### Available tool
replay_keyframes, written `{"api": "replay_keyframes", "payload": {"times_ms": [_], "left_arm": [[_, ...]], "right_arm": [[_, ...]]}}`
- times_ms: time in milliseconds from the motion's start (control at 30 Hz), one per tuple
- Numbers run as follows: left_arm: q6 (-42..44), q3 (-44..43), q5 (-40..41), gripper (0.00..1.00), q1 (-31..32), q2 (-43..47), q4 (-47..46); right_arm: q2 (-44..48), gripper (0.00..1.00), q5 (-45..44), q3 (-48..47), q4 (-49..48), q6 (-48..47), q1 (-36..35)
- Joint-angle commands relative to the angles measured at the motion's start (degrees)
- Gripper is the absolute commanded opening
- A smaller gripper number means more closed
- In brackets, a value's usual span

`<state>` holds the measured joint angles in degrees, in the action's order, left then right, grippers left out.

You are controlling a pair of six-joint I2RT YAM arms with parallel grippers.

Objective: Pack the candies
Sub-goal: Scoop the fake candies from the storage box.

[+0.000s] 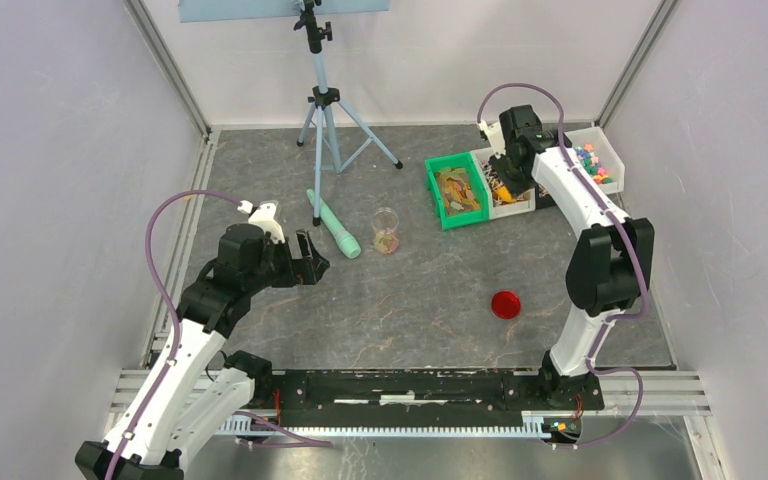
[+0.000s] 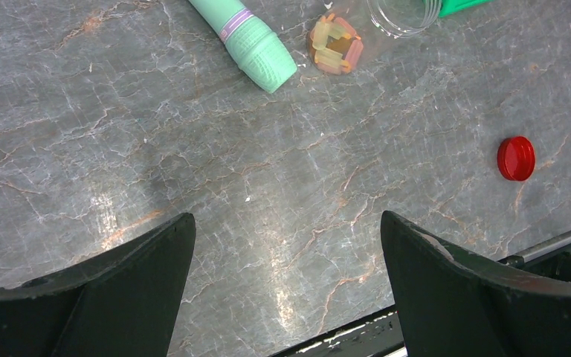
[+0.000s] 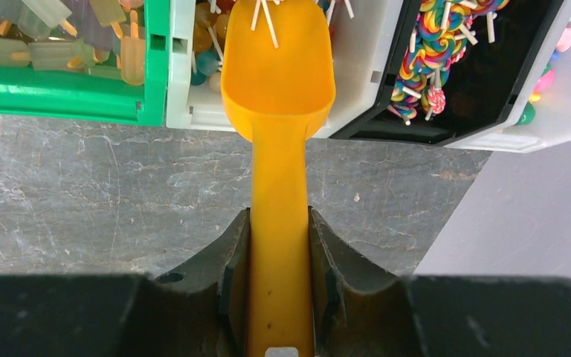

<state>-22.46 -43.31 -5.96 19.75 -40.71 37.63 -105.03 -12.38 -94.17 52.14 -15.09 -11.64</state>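
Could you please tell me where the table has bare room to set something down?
Widest bare patch: mid-table, between the left end effector, jar and red lid. Also free: the far-left strip beside the tripod. Crowded: far right, with the bins and the right end effector holding the scoop.

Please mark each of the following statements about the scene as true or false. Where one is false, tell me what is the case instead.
1. The right gripper is shut on the handle of the orange scoop. True.
2. The red lid sits on the glass jar. False: it lies on the table, apart from the jar.
3. The left gripper holds the mint-green tool. False: it is open and empty, and the tool lies on the table.
4. The bowl of the scoop is over the white bin beside the green bin. True.
5. The glass jar is empty. False: some candies are in it.
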Motion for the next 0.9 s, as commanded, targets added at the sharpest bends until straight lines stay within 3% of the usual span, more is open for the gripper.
{"api": "replay_keyframes", "payload": {"times_ms": [0, 333, 867], "left_arm": [[2.3, -1.6, 1.1, 1.0, 0.3, 0.4, -0.7], [2.3, -1.5, 1.3, 1.0, 0.3, 0.9, -0.6], [2.2, -1.5, 1.0, 1.0, 0.3, 0.7, -0.5]], "right_arm": [[2.9, 0.0, 4.6, 2.6, -6.7, 0.4, 0.8], [9.8, 0.0, 10.8, 17.6, -19.8, 3.5, 3.7], [13.2, 0.0, 12.2, 28.5, -35.8, 3.5, 4.1]]}}
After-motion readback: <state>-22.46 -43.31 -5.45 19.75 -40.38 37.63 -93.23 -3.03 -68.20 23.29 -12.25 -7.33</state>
